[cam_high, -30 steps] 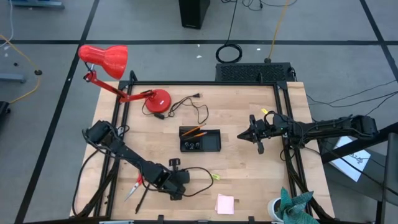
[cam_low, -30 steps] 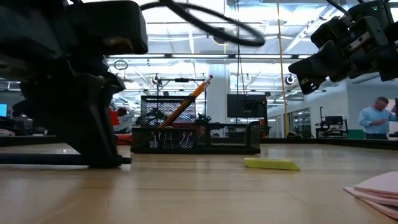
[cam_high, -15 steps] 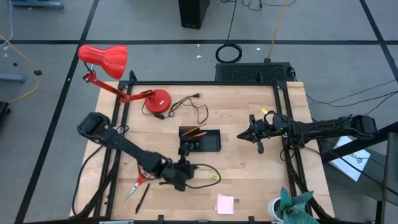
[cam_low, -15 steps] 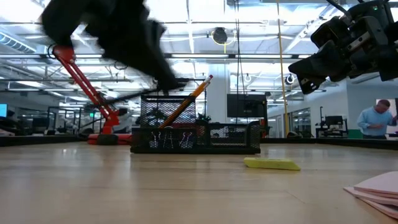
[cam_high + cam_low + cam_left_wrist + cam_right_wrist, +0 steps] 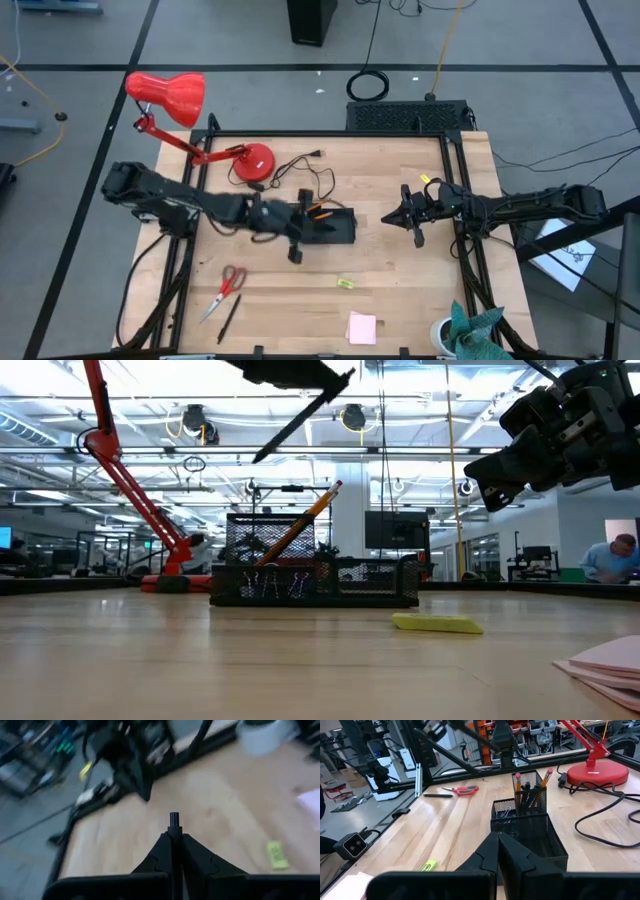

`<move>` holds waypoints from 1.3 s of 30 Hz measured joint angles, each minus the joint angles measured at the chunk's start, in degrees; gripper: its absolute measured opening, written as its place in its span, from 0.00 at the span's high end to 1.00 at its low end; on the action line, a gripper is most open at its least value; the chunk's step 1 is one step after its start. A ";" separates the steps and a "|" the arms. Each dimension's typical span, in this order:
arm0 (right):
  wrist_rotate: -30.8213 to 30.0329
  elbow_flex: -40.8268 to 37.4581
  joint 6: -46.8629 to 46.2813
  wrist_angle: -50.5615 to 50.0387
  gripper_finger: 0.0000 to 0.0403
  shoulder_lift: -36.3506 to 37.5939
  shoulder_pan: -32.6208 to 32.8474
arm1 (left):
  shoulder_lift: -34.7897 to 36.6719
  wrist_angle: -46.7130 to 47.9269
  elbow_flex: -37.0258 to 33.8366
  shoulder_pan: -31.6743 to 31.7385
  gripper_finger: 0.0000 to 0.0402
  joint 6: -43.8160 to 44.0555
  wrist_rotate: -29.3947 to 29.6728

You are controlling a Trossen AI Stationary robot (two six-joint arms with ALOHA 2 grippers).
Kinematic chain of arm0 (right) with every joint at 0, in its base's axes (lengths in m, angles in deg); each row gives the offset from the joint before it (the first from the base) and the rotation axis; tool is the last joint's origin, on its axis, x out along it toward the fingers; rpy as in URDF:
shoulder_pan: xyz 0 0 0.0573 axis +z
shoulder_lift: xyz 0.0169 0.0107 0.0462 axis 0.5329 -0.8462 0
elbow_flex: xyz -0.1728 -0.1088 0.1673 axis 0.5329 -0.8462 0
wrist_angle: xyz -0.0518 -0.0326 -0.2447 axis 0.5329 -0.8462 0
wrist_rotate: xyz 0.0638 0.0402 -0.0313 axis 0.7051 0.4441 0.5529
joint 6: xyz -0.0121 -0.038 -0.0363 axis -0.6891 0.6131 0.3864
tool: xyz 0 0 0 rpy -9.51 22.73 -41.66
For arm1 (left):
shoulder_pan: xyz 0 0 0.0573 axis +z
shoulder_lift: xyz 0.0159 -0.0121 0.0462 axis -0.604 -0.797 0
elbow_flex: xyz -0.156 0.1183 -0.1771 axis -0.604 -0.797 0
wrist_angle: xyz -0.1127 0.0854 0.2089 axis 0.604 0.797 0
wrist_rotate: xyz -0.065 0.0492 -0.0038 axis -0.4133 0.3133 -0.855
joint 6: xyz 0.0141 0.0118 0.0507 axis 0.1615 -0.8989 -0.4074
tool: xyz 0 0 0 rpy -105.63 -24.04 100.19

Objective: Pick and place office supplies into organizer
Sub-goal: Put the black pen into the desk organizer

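My left gripper (image 5: 312, 222) hovers high over the organizer (image 5: 335, 230), a low black mesh tray, and is shut on a dark pen (image 5: 300, 418). Orange pencils (image 5: 300, 525) lean in the organizer's taller compartment, with binder clips (image 5: 275, 582) beside them. My right gripper (image 5: 392, 220) waits shut above the table, right of the organizer. Red-handled scissors (image 5: 232, 283) and another dark pen (image 5: 228, 320) lie near the left front. A small yellow item (image 5: 345, 284) and a pink sticky-note pad (image 5: 361, 327) lie near the front edge. My left gripper pinches the dark pen between its two shut fingers (image 5: 165, 851). One end of the pen (image 5: 173, 817) sticks out just past the fingertips. The pen is lifted clear of the table and hangs tilted above the organizer, its free end (image 5: 262, 456) lower.
A red desk lamp (image 5: 250, 160) stands at the far left, its black cord (image 5: 318, 180) looping on the table behind the organizer. The table frame's black rails (image 5: 460, 250) run along both sides. Bare wood lies between the organizer and the front edge. A person (image 5: 615, 555) shows far beyond the table.
My left gripper has risen from the table near the scissors and swung toward the far edge and right, carrying the pen from the near left up over the organizer. The pen is lifted clear and now hangs tilted. My right arm has kept still.
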State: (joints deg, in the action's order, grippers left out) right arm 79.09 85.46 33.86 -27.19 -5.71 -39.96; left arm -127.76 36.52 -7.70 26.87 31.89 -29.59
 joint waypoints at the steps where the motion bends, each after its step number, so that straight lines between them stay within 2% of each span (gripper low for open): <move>1: 0.00 0.00 -0.01 -0.01 0.99 0.00 -0.01 | 0.61 -3.53 -1.38 1.71 0.97 -0.24 -4.02; 3: 0.02 0.00 0.00 -0.15 0.99 -0.01 -0.01 | 1.91 -12.82 -4.86 4.71 0.98 -0.23 -10.96; 5: 0.02 0.00 0.00 -0.17 0.99 0.01 0.00 | 3.25 -18.93 -9.15 7.13 0.98 0.88 -14.88; 10: 0.02 0.00 0.00 -0.63 0.99 0.00 0.01 | 3.09 -35.60 -19.35 10.25 0.96 4.69 -17.83; 13: -0.04 0.00 -0.02 -0.29 0.99 0.01 0.01 | 2.54 -42.38 -23.40 10.94 0.97 6.23 -17.32; 21: -0.22 0.00 -0.44 1.04 0.99 0.01 0.01 | 2.32 -46.32 -30.62 12.44 0.96 7.16 -11.77; 28: -0.48 0.00 -0.35 1.23 0.99 0.01 0.01 | 2.09 -46.22 -32.91 13.86 0.98 9.11 -11.51; 39: -0.46 0.00 -0.42 1.59 0.99 0.01 0.01 | -6.93 -54.80 -32.88 14.22 0.98 10.54 -10.15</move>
State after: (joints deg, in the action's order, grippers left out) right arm 78.63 85.46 33.43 -25.60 -5.70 -39.96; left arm -134.69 -18.29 -40.59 41.09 42.43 -39.74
